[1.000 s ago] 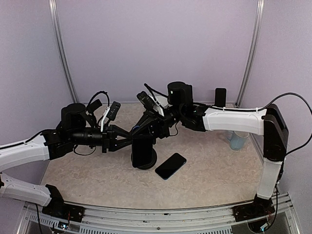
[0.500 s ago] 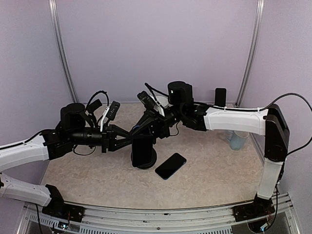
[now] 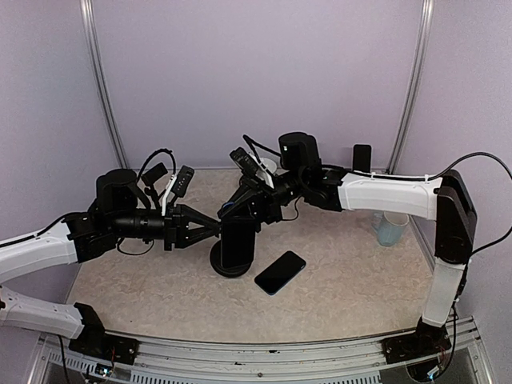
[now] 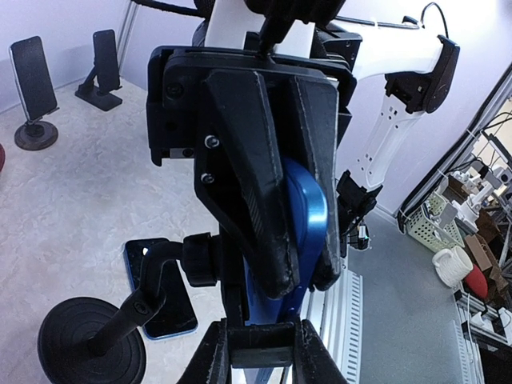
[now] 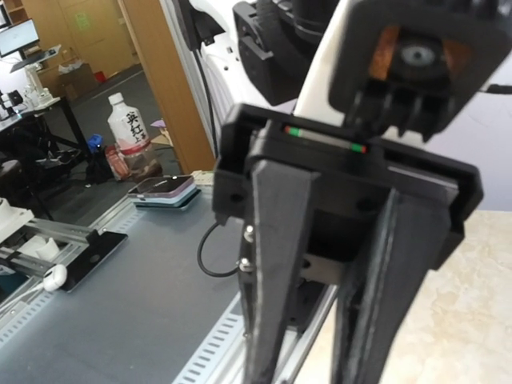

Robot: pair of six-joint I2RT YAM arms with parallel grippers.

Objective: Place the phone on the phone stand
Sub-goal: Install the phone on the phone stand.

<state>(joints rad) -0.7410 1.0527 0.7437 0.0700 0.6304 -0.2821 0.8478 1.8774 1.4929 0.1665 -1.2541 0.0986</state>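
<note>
The blue phone stands upright at the holder of the black phone stand in the middle of the table. In the left wrist view the phone's blue edge sits pinched between the right gripper's black fingers. My right gripper reaches in from the right and is shut on the phone's top. My left gripper is shut at the phone's upper left side. The stand's round base and bent arm show to the left. In the right wrist view the fingers run out of frame and the phone is hidden.
A second dark phone with a blue rim lies flat just right of the stand and also shows in the left wrist view. Another phone on a stand is at the back right. A pale blue cup is by the right wall.
The stand's base has slid a little to the left and the phone stands slightly more upright. Both grippers keep their hold and have barely shifted.
</note>
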